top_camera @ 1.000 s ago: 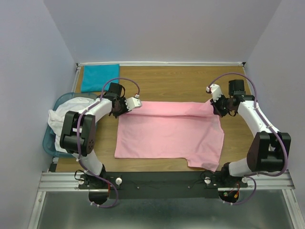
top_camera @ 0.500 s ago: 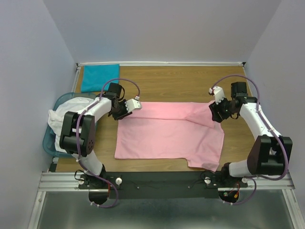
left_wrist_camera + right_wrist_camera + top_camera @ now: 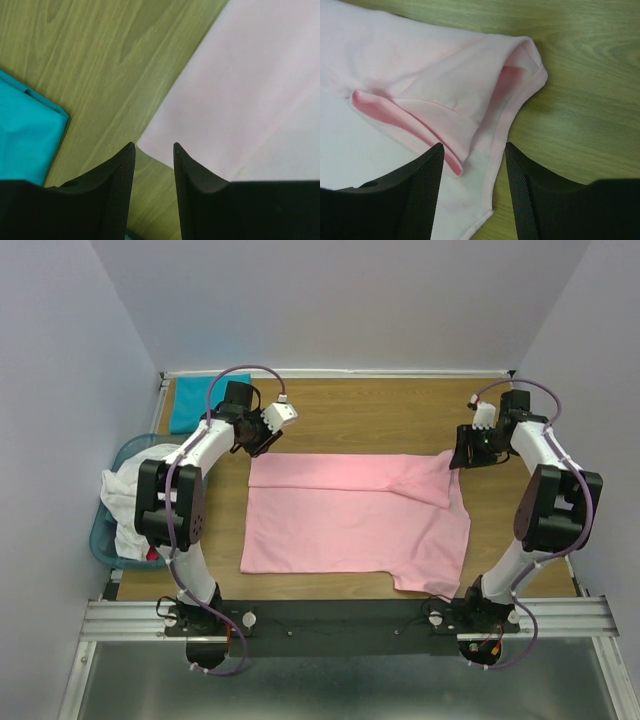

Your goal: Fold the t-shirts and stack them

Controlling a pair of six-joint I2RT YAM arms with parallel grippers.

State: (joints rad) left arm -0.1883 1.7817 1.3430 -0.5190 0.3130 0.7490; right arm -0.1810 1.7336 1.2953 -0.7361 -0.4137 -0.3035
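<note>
A light pink t-shirt (image 3: 350,515) lies spread flat across the middle of the table, its far edge folded over. My left gripper (image 3: 257,443) hovers open just beyond the shirt's far left corner (image 3: 150,142), with bare wood between its fingers. My right gripper (image 3: 462,456) is open above the folded sleeve (image 3: 470,80) at the far right corner, holding nothing. A folded teal t-shirt (image 3: 205,400) lies at the back left and shows in the left wrist view as teal cloth (image 3: 25,130). White t-shirts (image 3: 135,490) are heaped in the basket.
A light-blue plastic basket (image 3: 103,537) stands on the table's left edge. Grey walls close in the back and both sides. The black rail (image 3: 340,615) with the arm bases runs along the near edge.
Both grippers opened and let go of the pink shirt's far corners, then drew back toward the far side. The shirt's far edge now lies flat on the table.
</note>
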